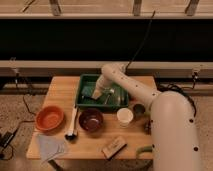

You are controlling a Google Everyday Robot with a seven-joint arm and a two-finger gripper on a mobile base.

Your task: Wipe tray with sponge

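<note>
The gripper (98, 93) sits low inside the tray (89, 77), near its left half, with the arm reaching in from the right. Its 2 jaws are together, seemingly clamped on the sponge (94, 94), which appears pressed flat to the tray floor so that its broad face can scrub. The tray rests at the back of the wooden table (62, 90). The orange bowl (49, 117), dark bowl (91, 119) and white cup (125, 116) stand in front, apart from the wiping.

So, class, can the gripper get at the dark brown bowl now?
Probably yes: the gripper is down inside the tray, and the bowl sits just beyond its near rim, with nothing over it; only the rim to clear.
</note>
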